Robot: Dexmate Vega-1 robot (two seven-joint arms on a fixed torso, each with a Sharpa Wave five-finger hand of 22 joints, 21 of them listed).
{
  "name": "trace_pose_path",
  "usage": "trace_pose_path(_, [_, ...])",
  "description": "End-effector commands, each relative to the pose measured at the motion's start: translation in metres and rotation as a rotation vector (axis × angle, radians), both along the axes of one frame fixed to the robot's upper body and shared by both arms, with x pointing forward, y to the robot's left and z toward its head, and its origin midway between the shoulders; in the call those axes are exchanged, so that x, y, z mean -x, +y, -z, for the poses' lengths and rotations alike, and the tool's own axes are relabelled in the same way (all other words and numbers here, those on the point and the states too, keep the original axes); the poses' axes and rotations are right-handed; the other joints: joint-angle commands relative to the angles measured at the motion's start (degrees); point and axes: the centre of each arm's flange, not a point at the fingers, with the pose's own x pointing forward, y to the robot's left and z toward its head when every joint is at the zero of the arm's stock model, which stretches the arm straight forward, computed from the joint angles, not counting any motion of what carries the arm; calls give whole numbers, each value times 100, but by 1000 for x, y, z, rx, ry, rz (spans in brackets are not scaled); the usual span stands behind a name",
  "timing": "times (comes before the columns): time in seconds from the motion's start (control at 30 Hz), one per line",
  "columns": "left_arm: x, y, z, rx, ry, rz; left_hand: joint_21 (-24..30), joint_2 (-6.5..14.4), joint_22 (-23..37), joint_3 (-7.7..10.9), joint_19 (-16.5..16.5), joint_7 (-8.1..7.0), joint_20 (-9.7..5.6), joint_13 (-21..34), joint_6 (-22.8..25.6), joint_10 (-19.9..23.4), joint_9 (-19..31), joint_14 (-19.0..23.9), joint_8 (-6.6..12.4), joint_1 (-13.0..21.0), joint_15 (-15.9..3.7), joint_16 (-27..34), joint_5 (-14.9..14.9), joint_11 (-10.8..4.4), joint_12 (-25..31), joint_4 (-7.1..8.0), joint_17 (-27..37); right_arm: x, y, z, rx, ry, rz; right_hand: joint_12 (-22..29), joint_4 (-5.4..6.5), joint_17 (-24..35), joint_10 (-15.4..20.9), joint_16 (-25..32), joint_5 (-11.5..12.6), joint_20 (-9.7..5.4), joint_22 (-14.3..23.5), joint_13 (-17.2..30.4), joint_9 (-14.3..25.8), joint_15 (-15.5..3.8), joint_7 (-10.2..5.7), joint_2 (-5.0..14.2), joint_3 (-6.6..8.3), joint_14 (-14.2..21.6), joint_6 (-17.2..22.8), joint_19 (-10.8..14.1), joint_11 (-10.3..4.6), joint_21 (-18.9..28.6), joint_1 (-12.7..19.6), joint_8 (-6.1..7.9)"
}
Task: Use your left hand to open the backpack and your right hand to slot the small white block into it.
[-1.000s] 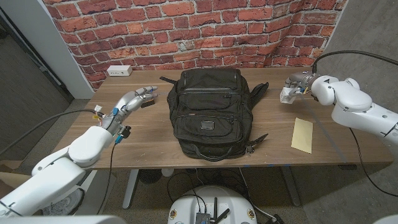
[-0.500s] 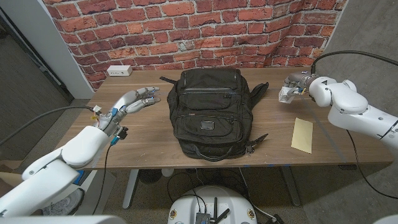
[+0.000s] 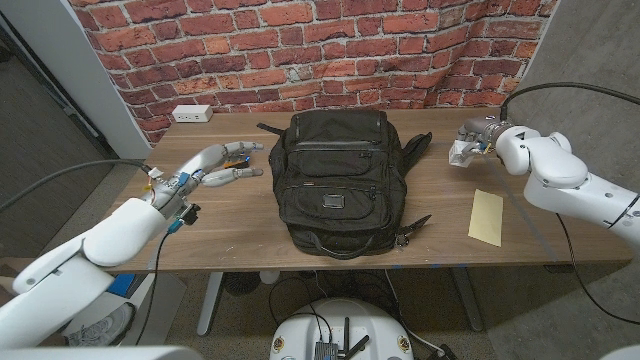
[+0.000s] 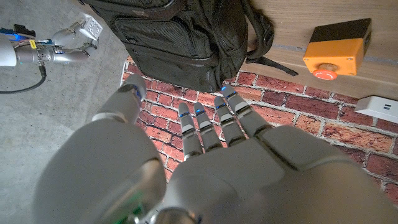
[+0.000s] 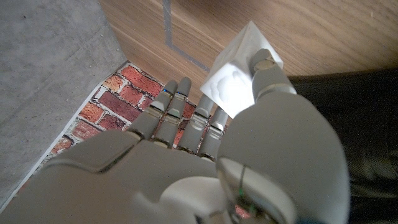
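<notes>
Here the black backpack [image 3: 338,180] lies closed in the middle of the wooden counter [image 3: 250,225]. The left hand [image 3: 215,165] hovers just left of it, fingers spread and holding nothing. Right of the backpack, the right hand [image 3: 472,140] pinches the small white block [image 5: 236,78]. A yellow pad [image 3: 486,216] lies near the right edge.

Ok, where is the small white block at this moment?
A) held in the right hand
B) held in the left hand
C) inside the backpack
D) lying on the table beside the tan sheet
A: the small white block sits pinched in the right hand, clear of the backpack.
</notes>
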Motion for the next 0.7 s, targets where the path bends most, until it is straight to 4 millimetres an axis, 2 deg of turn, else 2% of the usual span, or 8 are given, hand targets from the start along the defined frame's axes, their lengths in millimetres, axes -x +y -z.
trace_pose_path(0.03, [20,-1,-1,-184,-41,-33,12,-36,13,-47,85,-16,-925,18,98,117,23,82,37,169,-856,5,10,-39,0,6,5,3,5,6,-21,-20,14,16,20,21,543,31,42,-1,33,130,23,-901,-4,106,20,82,70,61,-444,3,18,28])
trace_pose_path(0.2, [28,-3,2,-231,-106,-54,24,-90,19,-145,164,-50,-937,16,234,243,26,177,64,411,-945,18,2,-139,9,27,5,4,8,10,-26,-21,13,5,18,22,537,28,43,-5,33,130,22,-907,-3,104,20,86,66,67,-441,3,19,26])
trace_pose_path(0.5, [34,-11,7,-391,-195,-85,22,-106,23,-233,200,-90,-952,14,295,280,27,215,63,556,-967,12,-6,-172,-7,44,7,4,12,12,-34,-33,12,-4,18,20,541,20,46,-8,33,135,22,-909,-4,104,23,93,58,75,-442,2,12,24])
trace_pose_path(0.7, [34,-17,11,-483,-240,-95,-24,-128,20,-333,96,-110,-970,12,232,236,27,166,18,649,-983,-16,-24,-189,-43,60,7,4,14,13,-41,-43,13,-7,14,24,549,22,47,-9,33,140,21,-911,-3,107,22,96,63,79,-442,2,17,26])
